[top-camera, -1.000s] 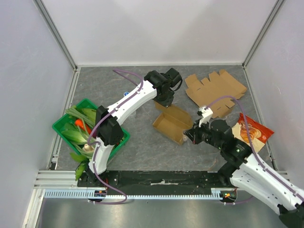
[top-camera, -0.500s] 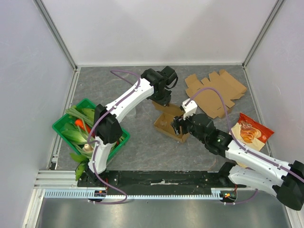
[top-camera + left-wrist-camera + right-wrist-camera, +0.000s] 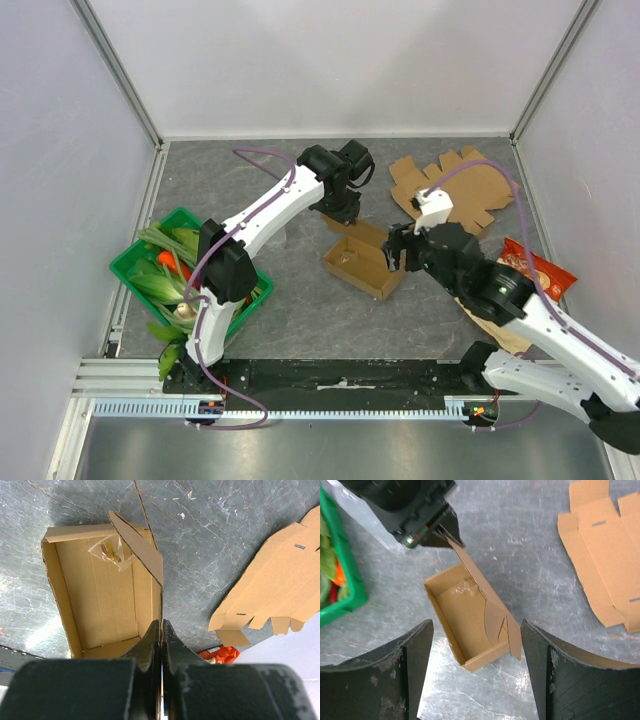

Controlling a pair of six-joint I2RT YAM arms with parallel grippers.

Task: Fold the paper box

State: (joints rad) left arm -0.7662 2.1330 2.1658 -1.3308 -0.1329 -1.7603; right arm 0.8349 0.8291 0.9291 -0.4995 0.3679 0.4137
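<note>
Open-topped paper box [image 3: 362, 268] lies diagonally, far-left to near-right; left gripper [image 3: 161, 626] pinches its edge, right gripper [image 3: 476, 627] gapes wide.

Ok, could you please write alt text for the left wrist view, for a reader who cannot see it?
The left gripper is shut on the raised lid of an open brown paper box on a grey table. A small clear bag lies inside the box, and a flat unfolded cardboard sheet lies to its right.

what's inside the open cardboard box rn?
A small clear packet with something yellowish in it lies in one corner of the box. The visible floor is otherwise bare. The inward-leaning flap covers a strip beneath it.
</note>
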